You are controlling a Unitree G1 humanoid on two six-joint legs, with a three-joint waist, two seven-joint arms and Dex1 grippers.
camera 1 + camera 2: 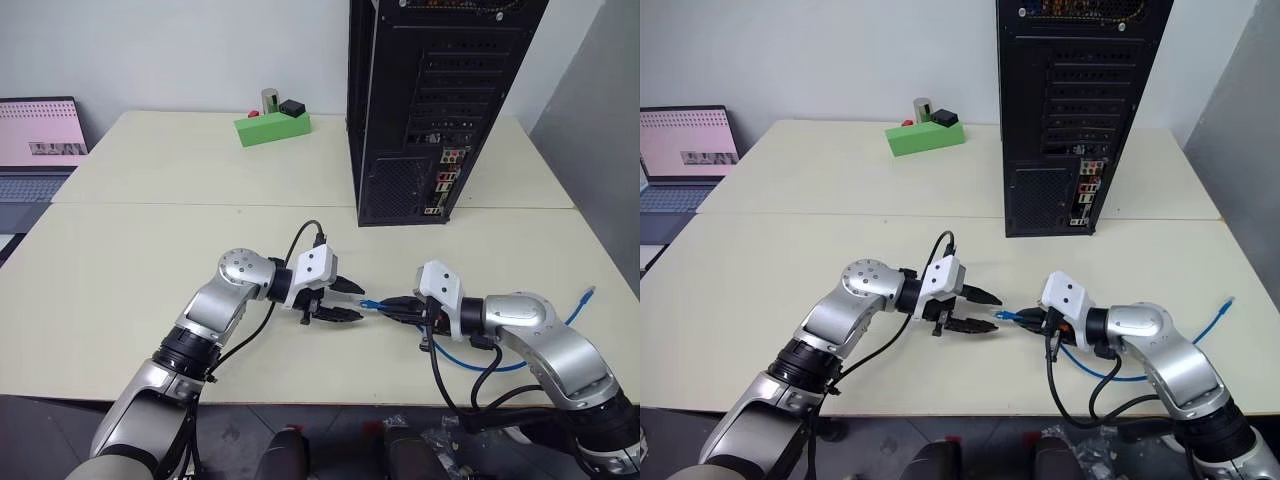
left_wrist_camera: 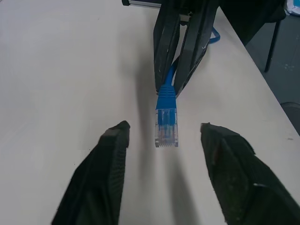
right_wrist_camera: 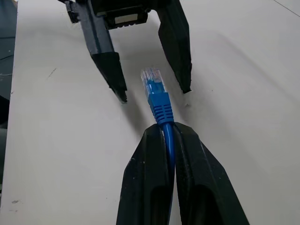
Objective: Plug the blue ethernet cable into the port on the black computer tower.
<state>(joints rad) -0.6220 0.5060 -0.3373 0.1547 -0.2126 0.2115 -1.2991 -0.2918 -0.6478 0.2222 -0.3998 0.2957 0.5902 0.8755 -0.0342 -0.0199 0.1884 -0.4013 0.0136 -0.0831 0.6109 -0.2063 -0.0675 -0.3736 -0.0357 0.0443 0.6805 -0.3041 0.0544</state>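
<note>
**Handing over the plug, mid-table**

Gripping the blue ethernet cable (image 3: 161, 108) just behind its clear plug, the right gripper (image 1: 392, 306) is clenched and offers the plug toward the left gripper (image 1: 345, 300), whose fingers stand apart on either side of it, not touching. The black computer tower (image 1: 440, 100) stands well apart at the table's (image 1: 150, 250) far side. The handover looks underway; next, the left fingers must close squarely on the plug.

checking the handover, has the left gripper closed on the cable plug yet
No, the left gripper stands open, its fingers on either side of the blue ethernet cable plug without touching it; the right gripper holds the cable.
</note>
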